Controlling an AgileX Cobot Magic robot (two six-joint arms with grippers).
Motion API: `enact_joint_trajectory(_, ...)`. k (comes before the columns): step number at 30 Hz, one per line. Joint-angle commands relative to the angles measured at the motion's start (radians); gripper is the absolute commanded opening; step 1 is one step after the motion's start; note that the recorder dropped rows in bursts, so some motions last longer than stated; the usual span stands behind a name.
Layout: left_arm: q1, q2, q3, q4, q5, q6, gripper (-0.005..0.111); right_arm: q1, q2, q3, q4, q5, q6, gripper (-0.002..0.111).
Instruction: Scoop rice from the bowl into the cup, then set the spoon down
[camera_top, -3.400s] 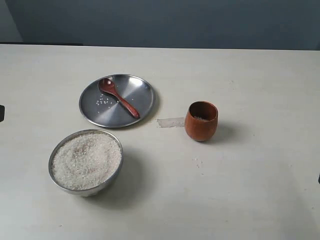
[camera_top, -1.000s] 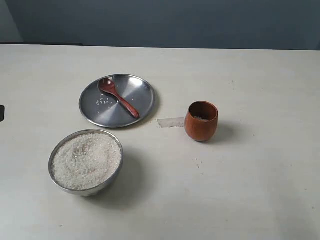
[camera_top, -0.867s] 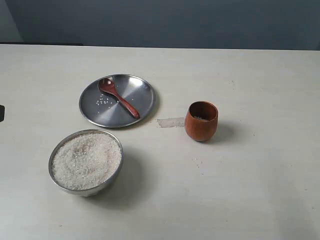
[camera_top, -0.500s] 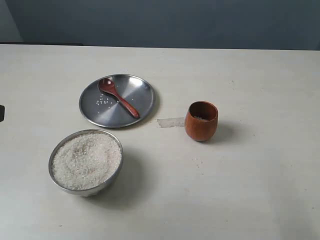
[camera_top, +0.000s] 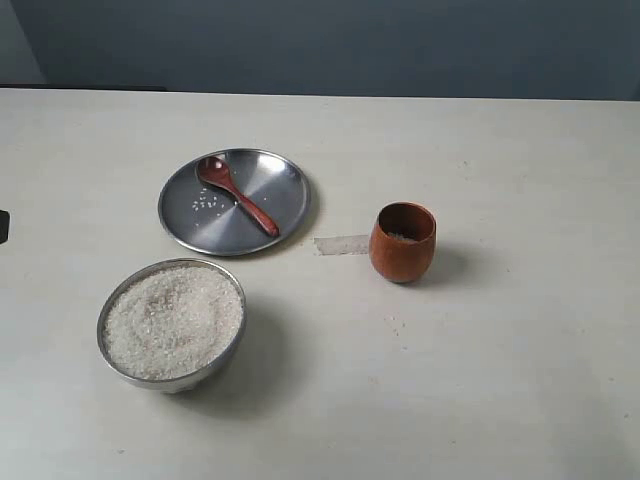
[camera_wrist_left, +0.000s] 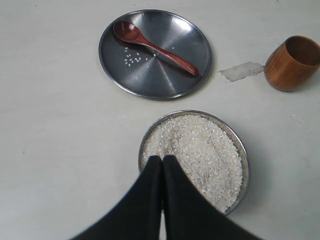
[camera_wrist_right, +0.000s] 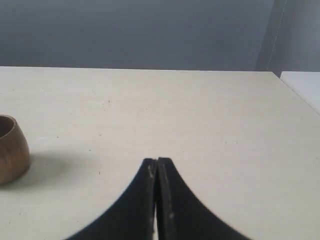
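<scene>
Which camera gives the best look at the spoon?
The left wrist view: the spoon lies large and whole on the plate, seen from above. The exterior view shows it whole too, but smaller. The right wrist view misses it.

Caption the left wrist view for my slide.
Shut left gripper faces steel bowl of rice; wooden spoon on steel plate, wooden cup nearby.

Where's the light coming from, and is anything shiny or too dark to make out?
Exterior view: the bowl and cup cast soft shadows to their right, so light likely comes from the left. Left wrist view: mild sheen on the plate, no harsh glare; the left gripper is featureless black. Right wrist view: right gripper likewise.
</scene>
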Motion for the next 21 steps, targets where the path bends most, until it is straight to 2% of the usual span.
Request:
enact_joint_trajectory(1, -0.004, 0.002, -0.005, 0.004, -0.009, -0.001, 0.0, -0.005, -0.004, -0.004, 0.001, 0.003, -0.003, 0.0)
enact_joint_trajectory(21, -0.004, 0.002, -0.005, 0.004, -0.009, -0.001, 0.0, -0.005, -0.004, -0.004, 0.005, 0.028, -0.003, 0.0)
